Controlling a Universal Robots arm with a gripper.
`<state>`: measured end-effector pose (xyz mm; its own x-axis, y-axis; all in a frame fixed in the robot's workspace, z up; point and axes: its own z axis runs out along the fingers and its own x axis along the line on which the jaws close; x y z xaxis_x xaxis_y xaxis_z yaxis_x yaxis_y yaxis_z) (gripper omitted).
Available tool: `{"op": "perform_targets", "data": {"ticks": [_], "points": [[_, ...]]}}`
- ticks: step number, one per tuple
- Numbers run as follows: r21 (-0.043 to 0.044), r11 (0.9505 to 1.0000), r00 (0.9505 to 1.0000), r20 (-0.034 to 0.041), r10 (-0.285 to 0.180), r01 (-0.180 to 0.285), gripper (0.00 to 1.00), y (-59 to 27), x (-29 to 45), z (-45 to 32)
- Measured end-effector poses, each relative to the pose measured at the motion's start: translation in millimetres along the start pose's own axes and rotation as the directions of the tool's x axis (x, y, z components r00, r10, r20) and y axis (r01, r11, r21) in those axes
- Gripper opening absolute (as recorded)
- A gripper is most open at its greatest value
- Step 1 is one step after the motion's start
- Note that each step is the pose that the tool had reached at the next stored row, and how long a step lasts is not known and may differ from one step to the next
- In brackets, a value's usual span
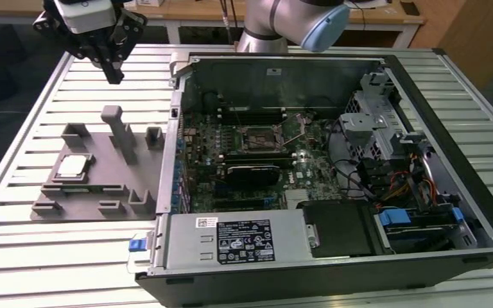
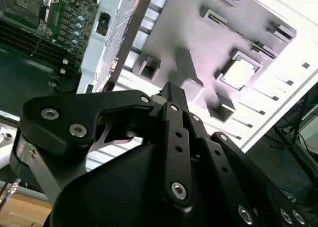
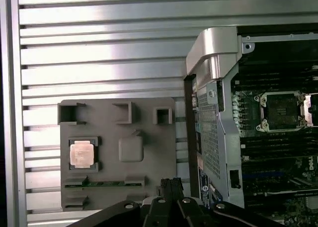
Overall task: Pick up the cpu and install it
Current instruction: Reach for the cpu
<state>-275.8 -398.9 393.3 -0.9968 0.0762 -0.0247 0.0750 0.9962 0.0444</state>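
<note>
The cpu (image 1: 72, 165) is a small silvery square chip lying in a pocket at the exterior view's left side of the grey holder tray (image 1: 101, 192). In the first wrist view the cpu (image 3: 82, 153) lies flat in the tray (image 3: 149, 137); in the second wrist view the cpu (image 2: 242, 72) shows bright. My gripper (image 1: 113, 72) hangs high above the table, beyond the tray's far end, well apart from the chip. Its fingers (image 3: 171, 184) are shut together with nothing between them, as the second wrist view's gripper (image 2: 171, 90) also shows. The open socket (image 1: 259, 136) sits on the motherboard.
An open computer case (image 1: 332, 256) lies on the slatted metal table (image 1: 24, 256) at the exterior view's right of the tray. Its raised side wall (image 1: 174, 128) stands between tray and motherboard. Upright grey blocks (image 1: 120, 131) rise from the tray. Drive cage and cables (image 1: 392, 173) fill the case's right side.
</note>
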Motion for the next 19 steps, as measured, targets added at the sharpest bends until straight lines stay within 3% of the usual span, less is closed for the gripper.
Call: {"op": "perform_targets", "data": {"ticks": [19], "points": [[-0.0001,1.0000,1.0000,0.0001,0.000,0.000,0.11,-3.0,40.4,-1.1]]}}
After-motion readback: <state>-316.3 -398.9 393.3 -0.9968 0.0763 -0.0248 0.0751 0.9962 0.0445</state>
